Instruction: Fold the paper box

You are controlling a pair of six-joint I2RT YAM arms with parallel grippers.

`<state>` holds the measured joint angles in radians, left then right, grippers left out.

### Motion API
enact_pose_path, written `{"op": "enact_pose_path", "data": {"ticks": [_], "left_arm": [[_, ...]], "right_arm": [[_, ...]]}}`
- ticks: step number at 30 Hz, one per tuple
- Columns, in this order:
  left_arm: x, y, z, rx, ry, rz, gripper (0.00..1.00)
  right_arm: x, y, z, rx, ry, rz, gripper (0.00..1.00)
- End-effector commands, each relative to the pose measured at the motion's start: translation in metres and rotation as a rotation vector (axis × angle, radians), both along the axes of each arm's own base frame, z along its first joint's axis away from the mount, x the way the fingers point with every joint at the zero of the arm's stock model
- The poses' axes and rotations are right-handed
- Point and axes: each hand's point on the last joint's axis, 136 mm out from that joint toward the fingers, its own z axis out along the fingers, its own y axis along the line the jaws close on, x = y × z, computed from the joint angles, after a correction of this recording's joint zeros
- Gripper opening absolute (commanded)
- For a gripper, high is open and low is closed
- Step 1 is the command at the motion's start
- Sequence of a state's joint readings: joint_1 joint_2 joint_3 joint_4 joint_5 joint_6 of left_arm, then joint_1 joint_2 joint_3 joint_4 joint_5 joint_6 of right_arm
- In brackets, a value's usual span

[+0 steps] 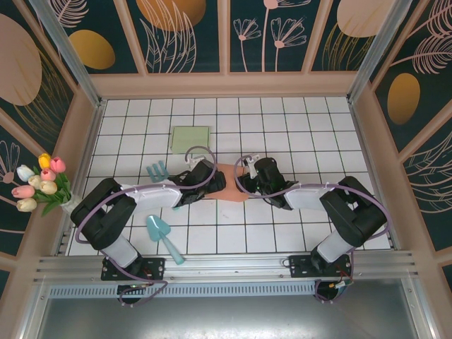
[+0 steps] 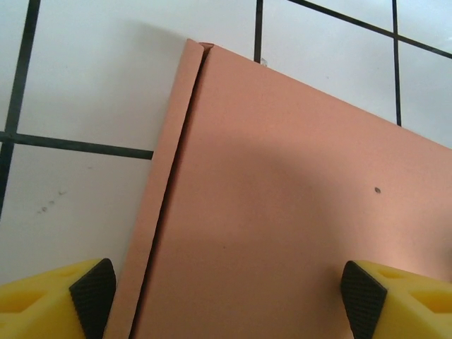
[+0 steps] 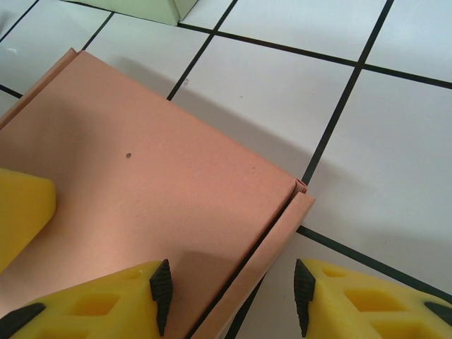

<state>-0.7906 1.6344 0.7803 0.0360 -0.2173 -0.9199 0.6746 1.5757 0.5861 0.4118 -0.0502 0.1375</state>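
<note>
The pink paper box [image 1: 231, 187] lies flat on the tiled table between both arms, its lid down. My left gripper [image 2: 227, 300] hovers over the box's left end with the jaws wide apart. One of its fingertips [image 2: 92, 296] sits outside the narrow side flap [image 2: 159, 191] and the other is above the lid. My right gripper [image 3: 232, 296] is open and straddles the box's right side flap [image 3: 279, 240]. There are gaps on both sides of that flap. The left arm's yellow finger [image 3: 21, 205] shows above the lid in the right wrist view.
A pale green box [image 1: 191, 138] lies behind the pink one. A teal rake [image 1: 157, 170] and a teal trowel [image 1: 162, 236] lie to the left of it. Tulips [image 1: 42, 185] stand at the left wall. Tall walls stand on three sides of the table.
</note>
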Motion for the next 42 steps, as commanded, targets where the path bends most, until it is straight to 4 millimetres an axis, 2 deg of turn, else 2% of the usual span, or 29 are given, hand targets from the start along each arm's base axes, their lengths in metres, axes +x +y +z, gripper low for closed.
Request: {"op": "enact_pose_path", "data": {"ticks": [1, 5, 9, 15, 21, 23, 27, 29, 34, 40, 42], "left_arm": [[-0.003, -0.010, -0.001, -0.073, 0.009, 0.008, 0.82], [-0.007, -0.011, 0.001, -0.106, 0.016, 0.026, 0.77], [-0.008, -0.006, 0.000, -0.104, 0.023, 0.058, 0.77], [-0.014, -0.003, -0.010, -0.135, 0.100, 0.146, 0.81], [-0.019, -0.011, -0.011, -0.159, 0.189, 0.188, 0.85], [-0.020, -0.004, -0.009, -0.139, 0.196, 0.229, 0.87], [-0.026, 0.026, -0.005, -0.014, 0.218, 0.363, 0.92], [-0.028, 0.034, -0.003, 0.028, 0.233, 0.388, 0.93], [-0.032, 0.029, 0.005, -0.015, 0.238, 0.370, 0.93], [-0.023, 0.032, 0.034, -0.097, 0.163, 0.422, 0.99], [-0.022, 0.030, 0.038, -0.113, 0.166, 0.439, 0.99]], "right_arm": [[-0.018, -0.013, -0.032, -0.068, 0.098, -0.005, 0.51], [-0.019, -0.013, -0.031, -0.069, 0.098, -0.008, 0.51], [-0.019, -0.013, -0.034, -0.073, 0.101, -0.016, 0.51], [-0.021, -0.014, -0.042, -0.071, 0.117, -0.041, 0.51], [-0.022, -0.022, -0.048, -0.076, 0.125, -0.094, 0.51], [-0.021, -0.025, -0.050, -0.084, 0.123, -0.115, 0.51], [-0.020, -0.028, -0.052, -0.087, 0.126, -0.133, 0.50], [-0.020, -0.027, -0.051, -0.082, 0.126, -0.136, 0.50], [-0.021, -0.028, -0.049, -0.074, 0.126, -0.140, 0.50], [-0.022, -0.029, -0.053, -0.082, 0.133, -0.136, 0.50], [-0.022, -0.028, -0.053, -0.079, 0.134, -0.132, 0.50]]}}
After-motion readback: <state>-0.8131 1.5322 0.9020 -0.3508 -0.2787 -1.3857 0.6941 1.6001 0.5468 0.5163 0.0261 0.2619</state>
